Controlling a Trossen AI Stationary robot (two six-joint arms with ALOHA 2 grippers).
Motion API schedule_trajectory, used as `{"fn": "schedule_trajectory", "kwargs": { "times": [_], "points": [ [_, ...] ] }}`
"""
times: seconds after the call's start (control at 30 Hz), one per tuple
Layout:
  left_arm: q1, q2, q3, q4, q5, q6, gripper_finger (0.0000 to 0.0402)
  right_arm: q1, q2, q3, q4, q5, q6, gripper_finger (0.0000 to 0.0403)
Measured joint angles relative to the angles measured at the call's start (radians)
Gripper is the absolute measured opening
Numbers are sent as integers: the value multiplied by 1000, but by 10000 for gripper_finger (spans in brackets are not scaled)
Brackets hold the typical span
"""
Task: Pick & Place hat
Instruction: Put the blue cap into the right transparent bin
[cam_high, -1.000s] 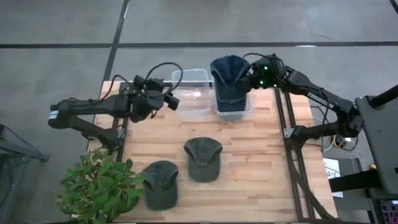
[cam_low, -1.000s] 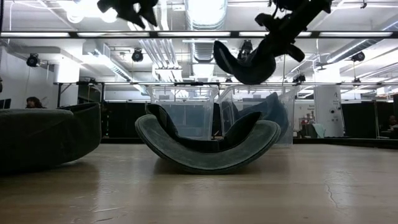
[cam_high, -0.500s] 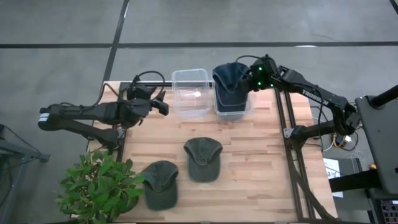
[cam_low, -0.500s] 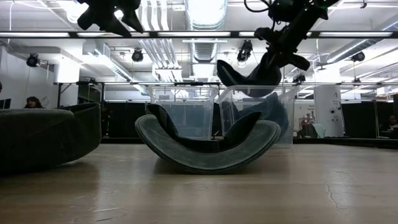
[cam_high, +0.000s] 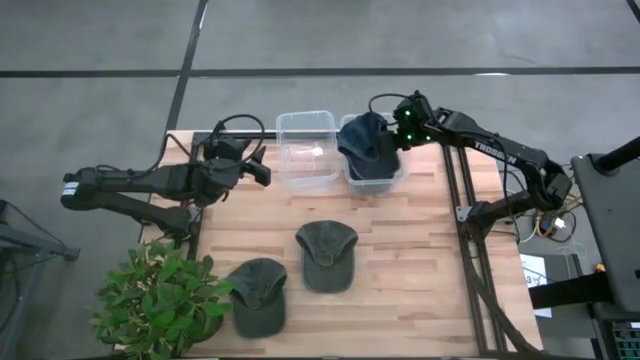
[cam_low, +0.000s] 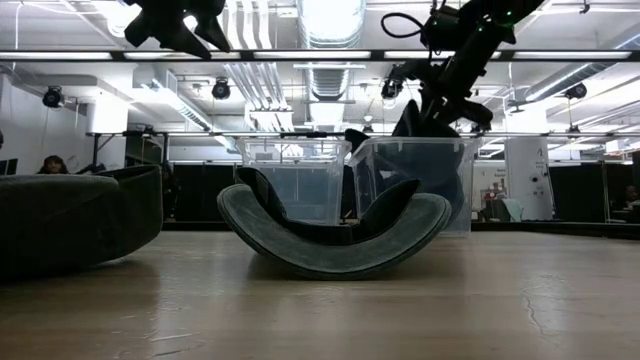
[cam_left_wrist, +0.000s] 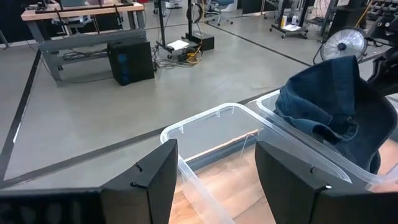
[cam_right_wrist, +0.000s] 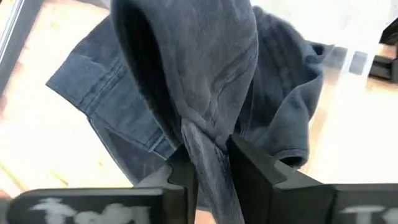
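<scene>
**Right end effector starting to release blue hat over right bin**

Desk (cam_high: 400, 250): wooden top, two clear bins side by side at the far edge, two dark green caps lying nearer the front, potted plant (cam_high: 160, 300) at the front left corner.

Right bin (cam_high: 395, 172): blue denim hat (cam_high: 365, 140) hangs into it, crown partly below the rim in the low view. More blue fabric already lies in the bin underneath.

Left bin (cam_high: 310, 150): clear, just beside the right one, walls touching or nearly so, can't tell which.

Green caps: one cap (cam_high: 326, 255) mid-desk, second cap (cam_high: 258, 295) front left, near the plant. Apart from each other.

Right end effector (cam_high: 398, 135): above the right bin's far right side, fingers (cam_right_wrist: 186, 174) starting to open on a fold of the blue hat; hat drapes directly ahead of the fingers and down into the bin.

Left end effector (cam_high: 255, 172): hovers over the desk's left far edge, beside the left bin, fingers (cam_left_wrist: 149, 180) half open, holding nothing.
</scene>
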Motion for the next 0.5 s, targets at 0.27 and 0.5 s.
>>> {"fn": "schedule_trajectory", "kwargs": {
  "times": [0.27,0.5],
  "points": [
    [0,0,0,0,0,18,208,0,-39,0,-8,-14,0,109],
    [0,0,0,0,0,19,208,0,-124,0,-97,3,7,96]
  ]
}}
